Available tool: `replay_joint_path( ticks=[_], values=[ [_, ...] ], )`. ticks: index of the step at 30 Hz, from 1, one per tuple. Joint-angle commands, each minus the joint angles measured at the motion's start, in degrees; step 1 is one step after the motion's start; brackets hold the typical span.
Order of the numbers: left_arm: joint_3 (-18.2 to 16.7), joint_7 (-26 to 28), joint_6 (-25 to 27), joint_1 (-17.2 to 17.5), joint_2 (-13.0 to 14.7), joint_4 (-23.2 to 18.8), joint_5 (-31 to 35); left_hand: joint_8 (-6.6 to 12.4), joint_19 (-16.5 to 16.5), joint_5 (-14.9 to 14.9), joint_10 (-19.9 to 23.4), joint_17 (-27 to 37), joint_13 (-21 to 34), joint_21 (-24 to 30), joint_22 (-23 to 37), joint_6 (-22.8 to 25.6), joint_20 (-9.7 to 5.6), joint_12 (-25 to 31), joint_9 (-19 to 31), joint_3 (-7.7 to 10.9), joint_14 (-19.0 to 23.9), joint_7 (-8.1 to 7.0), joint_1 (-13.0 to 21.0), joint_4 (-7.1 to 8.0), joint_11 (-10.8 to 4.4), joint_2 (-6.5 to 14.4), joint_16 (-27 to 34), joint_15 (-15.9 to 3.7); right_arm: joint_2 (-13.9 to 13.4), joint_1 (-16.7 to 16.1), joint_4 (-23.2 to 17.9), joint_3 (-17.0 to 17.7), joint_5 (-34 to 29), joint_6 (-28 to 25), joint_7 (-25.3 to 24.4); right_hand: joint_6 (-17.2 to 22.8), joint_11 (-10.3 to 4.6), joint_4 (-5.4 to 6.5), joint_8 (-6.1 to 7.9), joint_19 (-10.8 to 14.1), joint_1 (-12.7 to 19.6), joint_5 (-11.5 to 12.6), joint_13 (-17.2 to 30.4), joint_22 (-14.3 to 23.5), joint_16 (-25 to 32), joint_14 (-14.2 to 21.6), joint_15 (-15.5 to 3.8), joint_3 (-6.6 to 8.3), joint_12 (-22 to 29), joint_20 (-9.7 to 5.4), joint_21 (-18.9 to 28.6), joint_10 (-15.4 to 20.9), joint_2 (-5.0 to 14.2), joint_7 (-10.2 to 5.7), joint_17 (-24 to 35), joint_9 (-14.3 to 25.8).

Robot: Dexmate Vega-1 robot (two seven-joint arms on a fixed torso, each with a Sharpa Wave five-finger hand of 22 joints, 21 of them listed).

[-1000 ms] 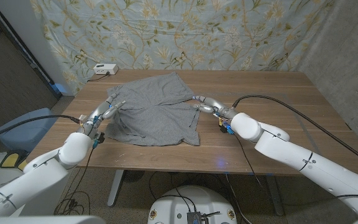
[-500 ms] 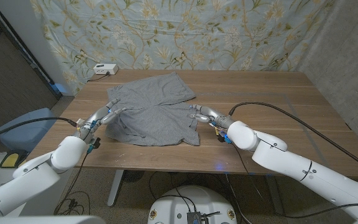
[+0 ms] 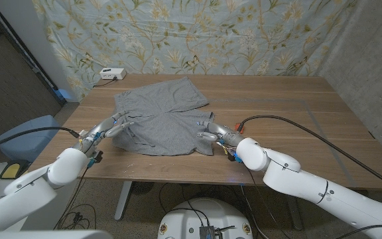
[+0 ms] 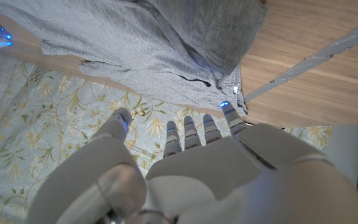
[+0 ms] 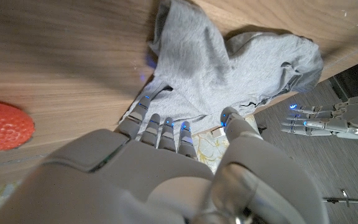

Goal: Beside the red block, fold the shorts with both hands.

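Fingers apart and empty on both: left hand (image 3: 113,126) off the shorts' (image 3: 161,119) left edge, right hand (image 3: 214,133) at their right edge. Shorts lying mid-table, spread flat. Best to pinch matching hem corners and lift evenly. No readable writing anywhere.
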Motion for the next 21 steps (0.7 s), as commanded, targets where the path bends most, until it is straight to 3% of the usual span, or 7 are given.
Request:
replay_joint_path(
  ticks=[1,8,12,13,16,21],
  values=[
    [-2.41,-2.6,1.37,2.46,0.29,-0.9,3.88,0.31,0.56,-0.07,0.74,-0.01,0.29,-0.41,0.11,0.79,0.06,0.16,0.2,0.08,0.27,-0.04,1.06,-0.87,-0.26,-0.63,-0.11,0.18,0.62,0.39,-2.03,-5.04,-8.66,-5.41,1.23,1.37,-0.49,-1.63,0.18,0.62,2.82,0.06,0.14,0.15,-0.35,0.46,-0.93,1.34,-0.07,-0.91,0.22,0.33,-0.49,-0.09,-0.21,0.1],
    [-3.1,-3.8,1.64,2.68,-0.55,-0.86,4.82,0.16,0.66,-0.08,0.69,0.0,0.29,-0.58,0.1,0.87,0.12,0.0,0.21,0.03,0.28,0.06,1.58,-1.53,-0.21,-1.06,-0.14,0.26,1.49,1.22,-1.74,-9.65,-17.72,-8.34,2.61,3.56,-0.82,-4.27,0.66,2.83,6.53,-0.05,0.08,0.14,-0.28,2.54,-1.9,2.16,0.38,-1.43,0.74,2.15,-1.56,-0.04,-0.53,0.1],
    [-3.58,-4.46,1.35,2.92,-0.58,-0.71,5.65,0.04,0.65,-0.09,0.67,0.01,0.29,-0.7,0.1,0.86,0.06,-0.08,0.21,-0.03,0.2,0.06,1.82,-1.84,-0.3,-1.27,-0.18,0.26,2.12,1.43,-0.73,-11.3,-21.93,-8.19,3.54,5.68,-0.74,-5.46,1.02,4.8,8.64,0.06,0.09,0.14,0.05,5.07,-2.6,1.31,1.04,-1.42,1.13,4.51,-3.76,0.1,-0.62,0.09],
    [-3.79,-4.72,1.51,3.06,-0.53,-0.82,5.86,0.0,0.65,-0.1,0.66,0.01,0.29,-0.73,0.1,0.84,0.07,-0.1,0.21,-0.05,0.15,0.06,1.86,-1.91,-0.35,-1.33,-0.2,0.3,2.29,1.41,-0.48,-11.55,-22.9,-8.18,3.74,6.24,-0.73,-5.74,1.01,5.47,9.5,0.25,0.11,0.14,0.2,6.28,-2.61,0.65,1.39,-1.27,1.19,5.79,-5.14,0.16,-0.62,0.08],
    [-4.33,-5.32,0.88,3.37,-0.31,-0.67,6.71,-0.17,0.26,-0.14,0.34,0.03,0.3,-1.11,0.09,0.79,0.08,-0.35,0.22,-0.4,-0.18,-0.07,2.16,-2.59,0.01,-2.36,-0.33,0.3,2.83,1.16,0.36,-12.36,-26.59,-8.21,3.63,7.77,-1.34,-5.98,1.21,7.04,11.96,0.96,0.18,0.17,0.62,8.78,-3.22,-0.07,2.18,-1.46,1.41,8.5,-6.79,0.11,-0.5,0.09],
    [-5.26,-5.78,2.59,4.51,0.35,-1.93,10.19,-0.36,-0.3,-0.08,0.19,0.08,0.33,-1.7,0.08,0.71,0.39,-0.57,0.23,-0.9,-0.69,-0.45,2.71,-3.52,0.2,-3.94,-0.45,0.64,4.18,0.03,2.61,-12.65,-31.95,-7.47,1.85,11.63,-2.48,-6.16,1.86,10.55,18.58,2.26,0.26,0.24,2.11,14.0,-5.54,-0.01,3.17,-2.42,2.1,12.59,-7.35,-0.89,0.18,0.07]
  ],
)
